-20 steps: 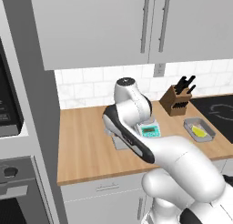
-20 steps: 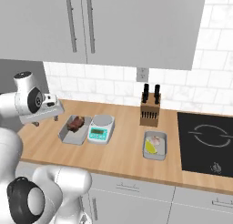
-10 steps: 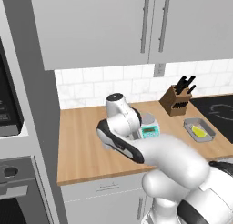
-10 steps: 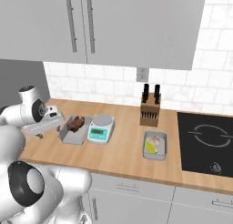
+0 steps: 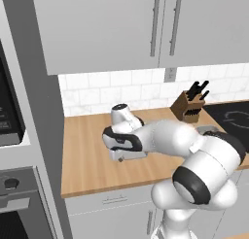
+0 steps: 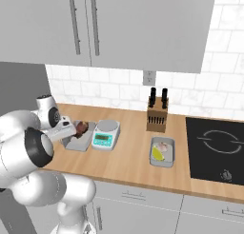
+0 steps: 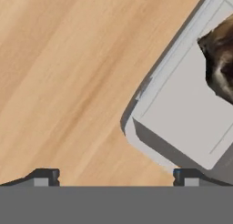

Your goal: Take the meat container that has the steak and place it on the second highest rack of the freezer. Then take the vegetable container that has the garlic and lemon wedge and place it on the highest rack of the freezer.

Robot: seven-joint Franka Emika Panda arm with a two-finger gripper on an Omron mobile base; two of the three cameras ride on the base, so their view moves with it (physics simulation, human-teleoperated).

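Arm: bent low over the wooden tabletop (image 5: 87, 160), hand pointing down at the left part.
Claw (image 7: 116, 175): spread wide, holding nothing, touching nothing; one fingertip (image 7: 187, 175) just beside a corner of the meat container (image 6: 80, 140).
Meat container: on the tabletop, left of the scale (image 6: 106, 134), steak (image 6: 82, 128) inside.
Vegetable container (image 6: 162, 151): further right, near the knife block (image 6: 157, 115).

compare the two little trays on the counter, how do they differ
The meat container holds one dark reddish-brown steak; the vegetable container holds a yellow lemon wedge and a pale garlic. The meat container sits left of the scale with the open gripper at its corner; the vegetable container lies right of the scale, in front of the knife block, far from the arm. Both are shallow grey rectangular trays on the wooden counter.
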